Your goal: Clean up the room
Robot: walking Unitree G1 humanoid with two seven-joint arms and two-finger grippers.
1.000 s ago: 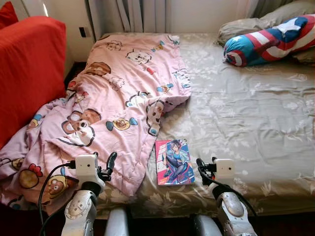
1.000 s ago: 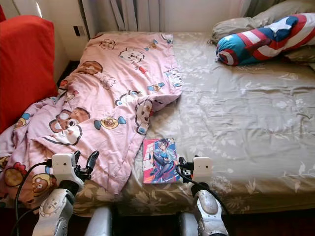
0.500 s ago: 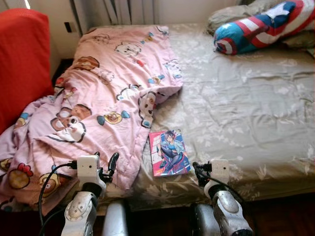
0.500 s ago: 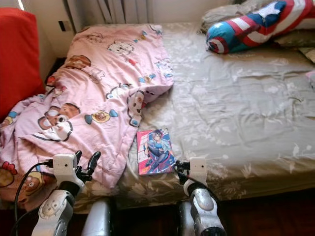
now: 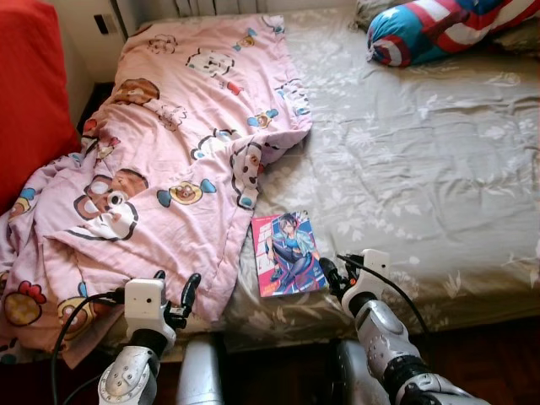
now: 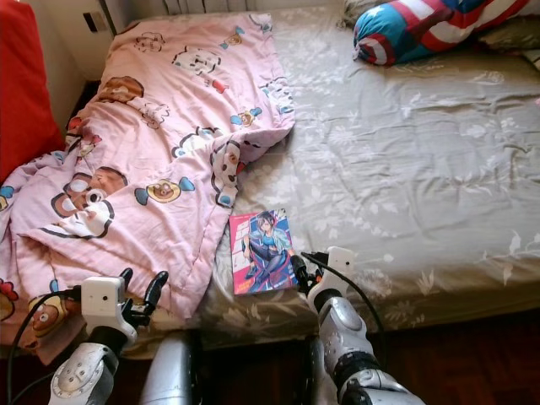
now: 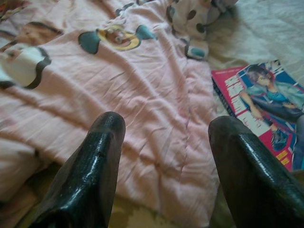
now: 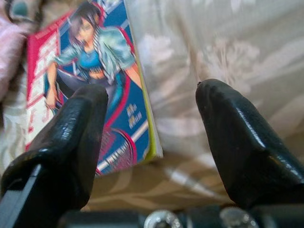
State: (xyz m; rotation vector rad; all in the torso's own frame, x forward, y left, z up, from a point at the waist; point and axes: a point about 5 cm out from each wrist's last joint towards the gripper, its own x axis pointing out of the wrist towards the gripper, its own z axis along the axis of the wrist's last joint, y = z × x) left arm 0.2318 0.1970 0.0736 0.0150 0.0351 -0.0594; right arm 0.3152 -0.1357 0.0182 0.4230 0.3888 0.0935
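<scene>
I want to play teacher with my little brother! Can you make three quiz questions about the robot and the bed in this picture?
1. True or false: the book lies on top of the pink blanket.
2. Which gripper is nearest the book? A) left gripper B) right gripper
3. Fill in: the striped star pillow lies at the bed's far ____ corner, robot's side.

Key: 1 false, it lies on the olive sheet beside the blanket. 2 B, its open fingers straddle the book's edge. 3 right.

Glossy paper book [image 5: 288, 253], soft cloth blanket [image 5: 169, 160], matt sheet [image 5: 439, 160]
</scene>
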